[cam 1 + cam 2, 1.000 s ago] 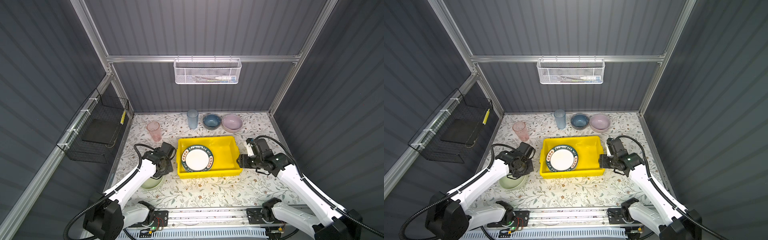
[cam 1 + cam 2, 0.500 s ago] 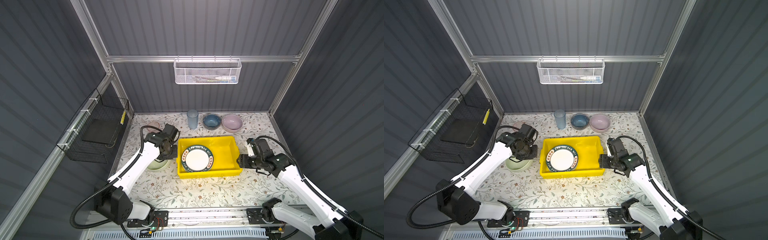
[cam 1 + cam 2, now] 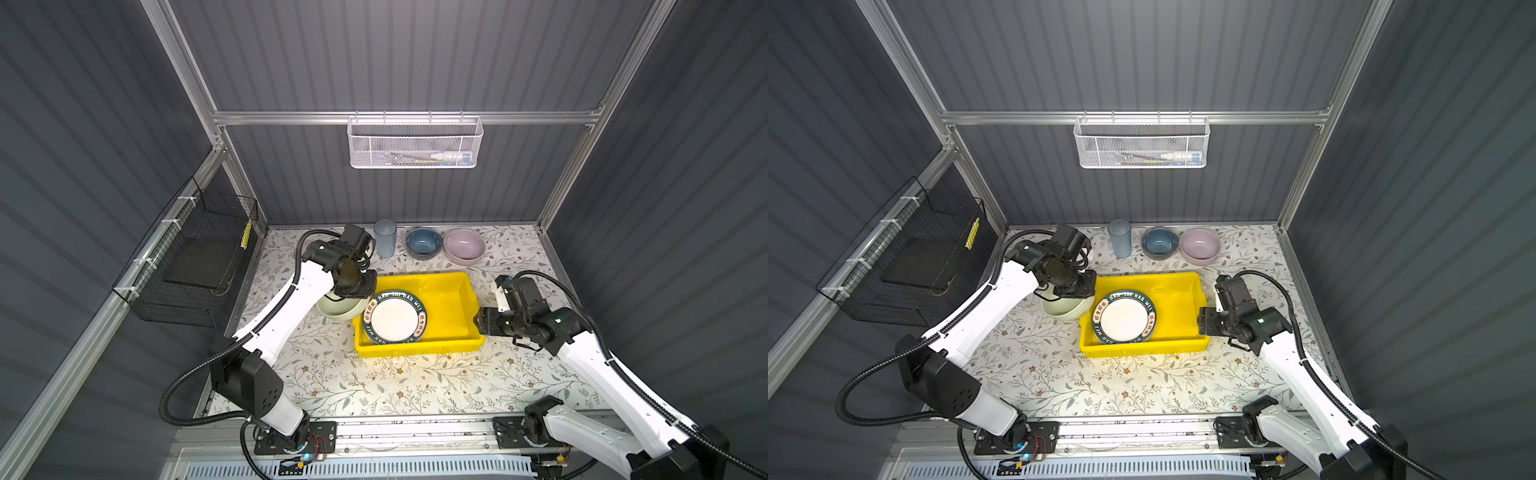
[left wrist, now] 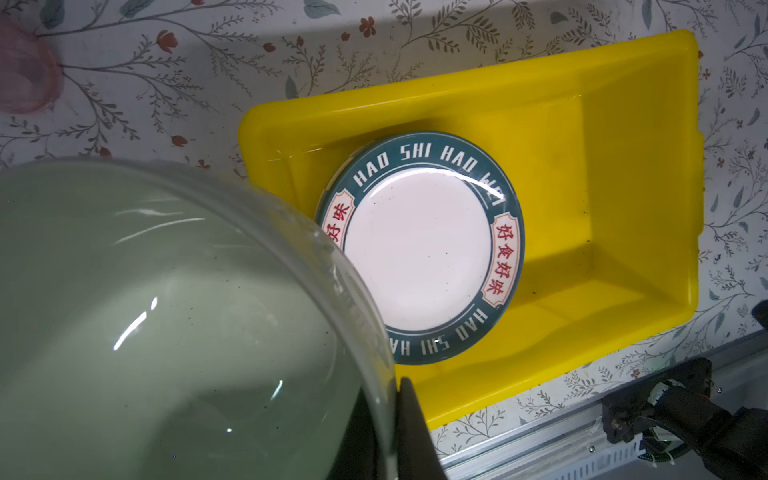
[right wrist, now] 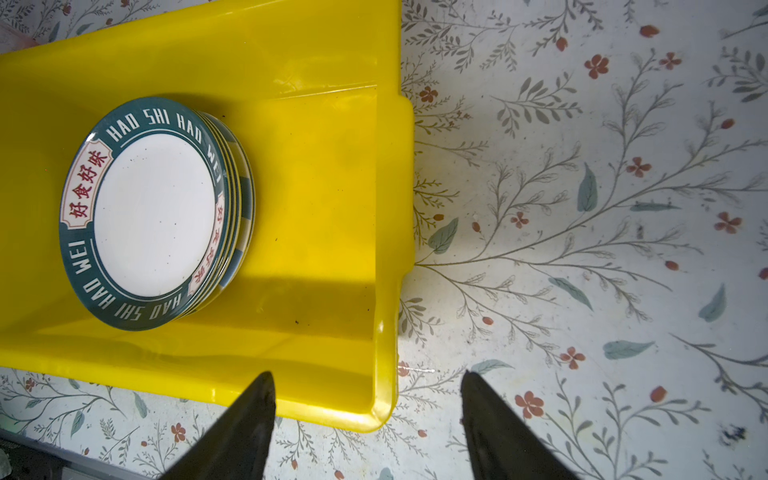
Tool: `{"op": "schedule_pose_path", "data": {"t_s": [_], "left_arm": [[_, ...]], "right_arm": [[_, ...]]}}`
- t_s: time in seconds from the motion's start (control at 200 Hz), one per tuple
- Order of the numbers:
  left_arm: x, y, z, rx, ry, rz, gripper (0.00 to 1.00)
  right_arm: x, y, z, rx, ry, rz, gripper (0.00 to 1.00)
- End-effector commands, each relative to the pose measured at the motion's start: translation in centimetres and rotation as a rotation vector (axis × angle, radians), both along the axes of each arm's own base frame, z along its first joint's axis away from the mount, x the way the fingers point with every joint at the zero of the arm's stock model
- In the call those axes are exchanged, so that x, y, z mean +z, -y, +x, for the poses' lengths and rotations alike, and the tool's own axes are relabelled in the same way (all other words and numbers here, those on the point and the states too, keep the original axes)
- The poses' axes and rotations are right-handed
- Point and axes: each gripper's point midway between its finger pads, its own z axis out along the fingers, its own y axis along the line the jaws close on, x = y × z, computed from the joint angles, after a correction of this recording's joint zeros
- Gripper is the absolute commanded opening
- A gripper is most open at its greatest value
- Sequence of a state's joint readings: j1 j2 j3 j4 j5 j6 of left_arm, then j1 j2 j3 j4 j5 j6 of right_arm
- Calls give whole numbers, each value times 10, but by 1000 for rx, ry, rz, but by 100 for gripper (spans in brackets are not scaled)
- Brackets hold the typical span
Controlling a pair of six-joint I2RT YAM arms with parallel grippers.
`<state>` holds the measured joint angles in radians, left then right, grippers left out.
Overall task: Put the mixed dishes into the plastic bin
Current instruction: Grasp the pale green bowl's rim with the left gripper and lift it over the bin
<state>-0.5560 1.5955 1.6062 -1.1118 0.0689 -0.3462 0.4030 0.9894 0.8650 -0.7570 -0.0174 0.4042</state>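
Note:
The yellow plastic bin [image 3: 451,305] [image 3: 1177,305] [image 4: 623,187] [image 5: 316,199] holds a stack of plates, the green lettered one [image 3: 394,316] [image 3: 1124,318] [image 4: 419,249] [image 5: 153,216] on top. My left gripper [image 3: 353,286] [image 3: 1075,287] [image 4: 386,395] is shut on the rim of the green bowl [image 3: 338,309] [image 3: 1061,309] [image 4: 145,311], held just left of the bin. My right gripper [image 3: 482,324] [image 3: 1204,322] [image 5: 366,374] stands open astride the bin's right end. The blue tumbler [image 3: 385,239], blue bowl [image 3: 423,242] and lilac bowl [image 3: 464,246] stand behind the bin. The pink tumbler [image 4: 23,70] shows blurred in the left wrist view.
A black wire basket [image 3: 195,257] hangs on the left wall and a white mesh basket [image 3: 415,143] on the back wall. Flowered tabletop [image 3: 374,382] lies in front of the bin, ending at a metal rail [image 3: 415,432].
My left arm has carried the green bowl from the front left of the table back and rightward to the bin's left side. The right gripper's jaws have spread slightly wider.

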Motion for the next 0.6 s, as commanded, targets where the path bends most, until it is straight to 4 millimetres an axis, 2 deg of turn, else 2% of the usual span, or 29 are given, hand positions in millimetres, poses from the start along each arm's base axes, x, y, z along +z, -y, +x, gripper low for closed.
{"op": "schedule_pose_path", "data": {"t_s": [0.0,0.15,0.4,0.595], "left_arm": [[24,23,3,-77,75,-25,0],[23,52,-2,-139,82,-7,0],[3,94,-9,-221,89,33,0],[-20,101,-8,-225,81,96,0]], "right_arm": [[4,2,-4,-10,4,-2,72],[3,5,-8,-22,11,2,72],[5,12,-13,-37,20,-11,73],[4,15,-17,-46,19,-20,73]]}}
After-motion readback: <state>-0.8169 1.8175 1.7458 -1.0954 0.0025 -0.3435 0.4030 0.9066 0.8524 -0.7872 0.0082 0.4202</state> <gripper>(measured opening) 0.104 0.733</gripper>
